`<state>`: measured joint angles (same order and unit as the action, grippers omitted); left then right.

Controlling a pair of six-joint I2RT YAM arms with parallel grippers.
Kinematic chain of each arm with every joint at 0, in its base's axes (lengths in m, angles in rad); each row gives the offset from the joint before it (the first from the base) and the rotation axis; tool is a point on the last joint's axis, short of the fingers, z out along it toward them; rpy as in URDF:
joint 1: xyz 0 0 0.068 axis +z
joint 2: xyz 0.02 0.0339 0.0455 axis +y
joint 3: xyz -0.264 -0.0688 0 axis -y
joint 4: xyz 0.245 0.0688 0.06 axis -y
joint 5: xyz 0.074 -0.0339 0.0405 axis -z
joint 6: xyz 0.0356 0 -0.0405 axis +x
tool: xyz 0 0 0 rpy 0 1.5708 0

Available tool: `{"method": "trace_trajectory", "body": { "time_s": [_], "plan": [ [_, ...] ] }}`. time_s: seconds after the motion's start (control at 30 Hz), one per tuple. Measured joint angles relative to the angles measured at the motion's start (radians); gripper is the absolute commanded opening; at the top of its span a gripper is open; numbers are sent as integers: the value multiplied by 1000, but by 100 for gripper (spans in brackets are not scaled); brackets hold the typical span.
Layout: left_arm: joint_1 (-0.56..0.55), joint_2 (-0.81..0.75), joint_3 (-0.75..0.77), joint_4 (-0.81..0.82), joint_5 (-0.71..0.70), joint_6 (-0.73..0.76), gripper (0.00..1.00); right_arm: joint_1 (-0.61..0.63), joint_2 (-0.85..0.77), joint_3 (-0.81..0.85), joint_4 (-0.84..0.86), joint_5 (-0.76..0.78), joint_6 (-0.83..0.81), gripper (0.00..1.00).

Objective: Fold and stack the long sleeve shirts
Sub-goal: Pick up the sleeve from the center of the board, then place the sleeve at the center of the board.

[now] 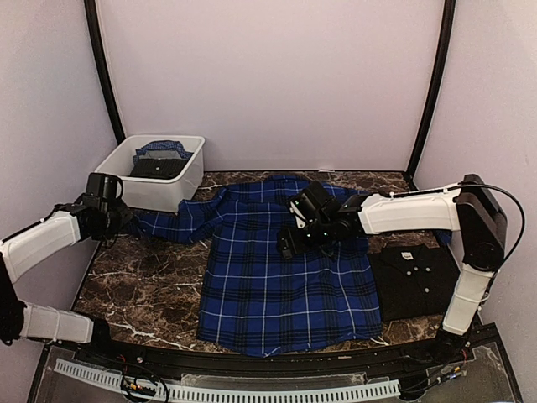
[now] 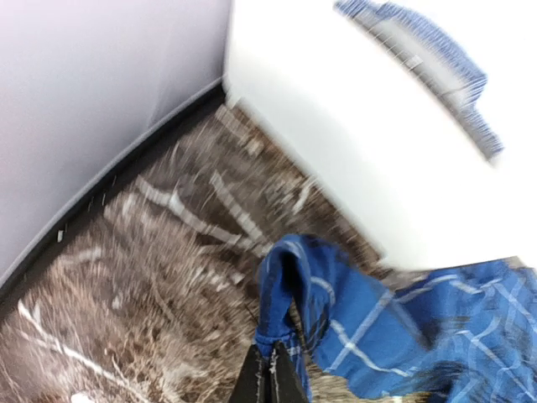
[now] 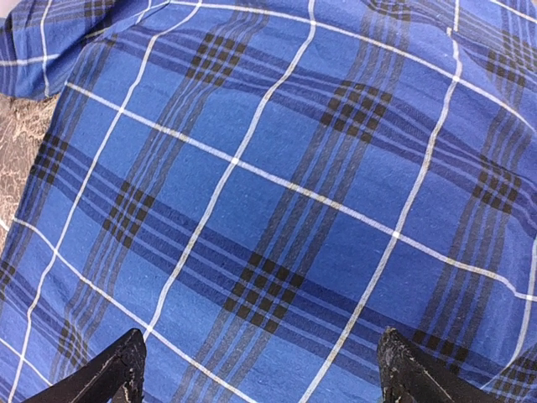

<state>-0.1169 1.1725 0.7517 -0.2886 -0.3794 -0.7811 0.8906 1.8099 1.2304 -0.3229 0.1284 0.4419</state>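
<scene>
Along the bottom edge of the blurred left wrist view, only the fingertips of the left gripper [image 2: 270,378] show, pressed together on the sleeve end of the blue plaid shirt [image 1: 285,285]. That shirt lies spread mid-frame in the top view, its sleeve stretched left beside the white tub [image 1: 159,193]. The right gripper [image 3: 260,378] hangs over its upper middle, fingers wide apart — the black shirt [image 1: 417,277] lies folded at right.

No text, label or number is legible.
</scene>
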Motion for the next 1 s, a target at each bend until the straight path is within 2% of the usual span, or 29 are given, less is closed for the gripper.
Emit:
{"method": "trace_trajectory", "body": {
  "time_s": [0.17, 0.3, 0.43, 0.6, 0.67, 0.7, 0.73, 0.77, 0.8, 0.83, 0.9, 1.0],
  "plan": [
    [-52, -153, 71, 21, 23, 149, 0, 0, -2, 29, -11, 23, 4, 93],
    [-185, -174, 170, 79, 95, 296, 0, -8, -21, 41, -16, 53, 14, 93],
    [-365, -102, 304, 147, 232, 434, 0, -32, -71, 40, -16, 78, 39, 93],
    [-557, 129, 466, 206, 415, 536, 0, -86, -196, -9, 2, 108, 80, 94],
    [-621, 256, 520, 209, 490, 554, 7, -100, -244, -39, 12, 121, 93, 94],
    [-641, 312, 541, 211, 515, 558, 19, -103, -266, -56, 14, 127, 97, 94],
    [-663, 383, 567, 207, 547, 563, 26, -103, -281, -70, 14, 131, 100, 94],
    [-679, 451, 593, 204, 576, 565, 37, -103, -294, -87, 15, 133, 104, 94],
    [-694, 509, 616, 197, 596, 566, 42, -103, -300, -98, 16, 133, 107, 94],
    [-706, 567, 639, 187, 613, 557, 53, -103, -306, -115, 16, 132, 110, 94],
    [-719, 639, 654, 173, 624, 541, 59, -103, -307, -139, 15, 128, 110, 94],
    [-718, 651, 655, 139, 595, 512, 62, -99, -303, -165, 12, 107, 109, 94]
  ]
}}
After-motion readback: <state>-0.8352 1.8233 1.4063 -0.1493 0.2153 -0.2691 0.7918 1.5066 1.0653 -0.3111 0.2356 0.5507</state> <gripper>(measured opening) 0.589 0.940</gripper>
